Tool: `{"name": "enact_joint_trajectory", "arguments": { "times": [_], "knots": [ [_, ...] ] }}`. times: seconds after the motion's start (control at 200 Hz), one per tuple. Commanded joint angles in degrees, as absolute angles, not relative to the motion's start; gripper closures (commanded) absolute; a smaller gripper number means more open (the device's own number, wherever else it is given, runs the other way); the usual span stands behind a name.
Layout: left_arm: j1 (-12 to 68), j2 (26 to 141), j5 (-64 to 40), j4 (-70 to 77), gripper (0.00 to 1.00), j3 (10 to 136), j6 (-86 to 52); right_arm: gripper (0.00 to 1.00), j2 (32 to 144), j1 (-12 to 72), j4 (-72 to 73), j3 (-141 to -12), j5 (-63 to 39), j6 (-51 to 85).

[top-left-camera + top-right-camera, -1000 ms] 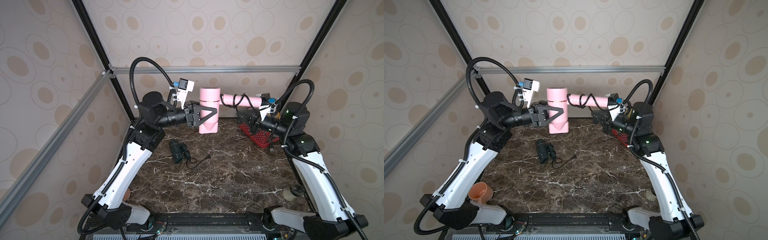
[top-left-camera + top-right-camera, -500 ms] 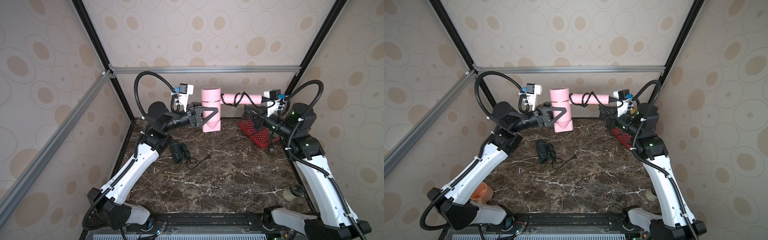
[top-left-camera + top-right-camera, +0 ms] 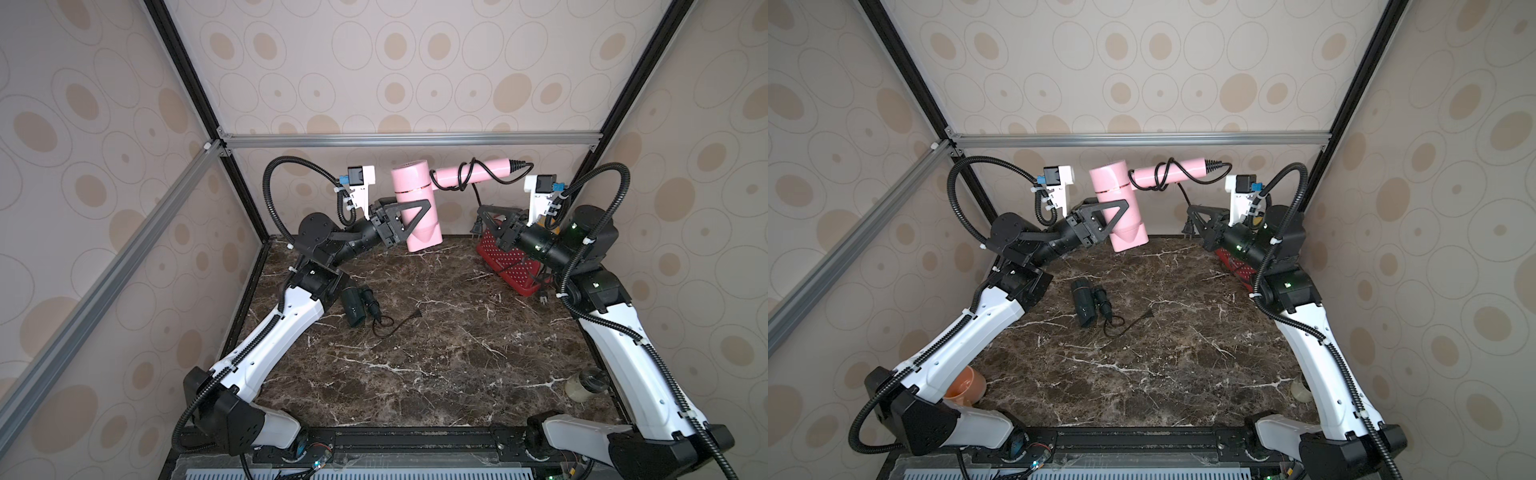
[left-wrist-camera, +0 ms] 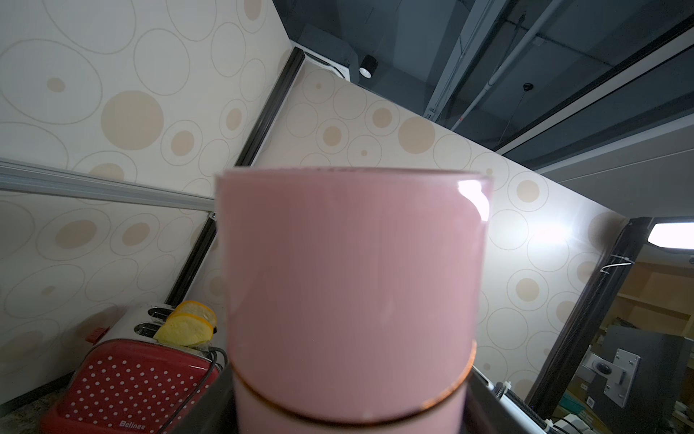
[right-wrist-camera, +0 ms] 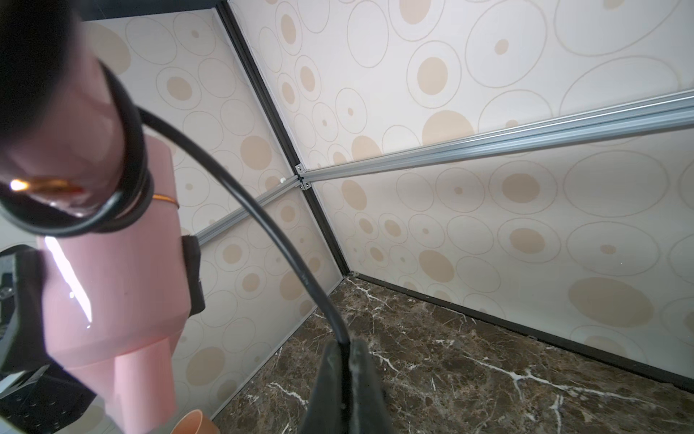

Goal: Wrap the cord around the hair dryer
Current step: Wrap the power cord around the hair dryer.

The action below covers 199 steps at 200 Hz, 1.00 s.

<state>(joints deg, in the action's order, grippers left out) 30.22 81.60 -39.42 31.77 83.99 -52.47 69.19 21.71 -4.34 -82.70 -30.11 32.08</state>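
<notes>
Raised and tipped since a second ago, the glossy pink dryer [image 3: 413, 195] hangs tilted over the marble table's [image 3: 436, 353] back edge, nozzle down, handle pointing right. The left gripper [image 3: 415, 216], its arm stretched up and forward, clamps the round barrel just nozzle-side of a thin gold band [image 3: 409, 191]. Black rubbery cord [image 3: 463, 178] loops around the handle, then drops to the right gripper [image 3: 484, 212], pinched shut on it close to the plug [image 3: 475, 227], that arm bent low at the back right. Beneath it sits a red, white-dotted toaster [image 4: 124, 375] lettered "Belinee".
</notes>
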Motion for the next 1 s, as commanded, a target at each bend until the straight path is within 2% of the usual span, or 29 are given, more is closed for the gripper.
{"name": "enact_joint_trajectory", "arguments": {
  "times": [0.0, 0.2, 0.366, 0.446, 0.506, 0.576, 0.636, 0.726, 0.786, 0.991],
  "knots": [
    [30.0, 80.5, -36.2, 31.6, 1.0, 91.1, -45.3, 1.0, 67.0, 25.1, -5.5, -80.4, -30.8, 28.8],
    [30.0, 82.6, -39.3, 6.4, 1.0, 103.7, -26.4, 1.0, 63.9, 28.3, -9.3, -77.8, -29.9, 24.8],
    [30.1, 83.9, -42.8, -2.7, 1.0, 109.5, -20.3, 1.0, 63.9, 28.3, -11.5, -79.2, -29.4, 21.8],
    [30.1, 84.0, -43.7, -3.5, 1.0, 110.4, -19.6, 1.0, 64.3, 28.3, -13.4, -80.2, -29.3, 20.5],
    [30.2, 84.0, -44.2, -3.4, 1.0, 110.9, -19.6, 0.93, 64.3, 28.2, -13.8, -80.4, -28.6, 19.8],
    [30.3, 84.2, -45.1, -3.3, 1.0, 111.8, -19.7, 0.92, 64.3, 28.2, -14.2, -80.7, -28.3, 19.1],
    [30.5, 84.4, -46.0, -2.4, 1.0, 112.1, -20.3, 0.87, 64.5, 28.3, -14.3, -81.1, -28.0, 18.5],
    [30.9, 84.9, -47.4, -0.4, 1.0, 112.5, -21.8, 0.86, 64.9, 28.2, -14.8, -82.5, -28.2, 17.6],
    [31.4, 85.4, -48.3, -0.3, 1.0, 113.6, -22.1, 0.81, 65.1, 28.2, -15.2, -83.3, -28.1, 17.0],
    [32.3, 86.7, -49.3, -0.6, 1.0, 116.4, -21.8, 0.76, 65.3, 28.2, -16.5, -85.1, -27.1, 15.6]
  ]
}}
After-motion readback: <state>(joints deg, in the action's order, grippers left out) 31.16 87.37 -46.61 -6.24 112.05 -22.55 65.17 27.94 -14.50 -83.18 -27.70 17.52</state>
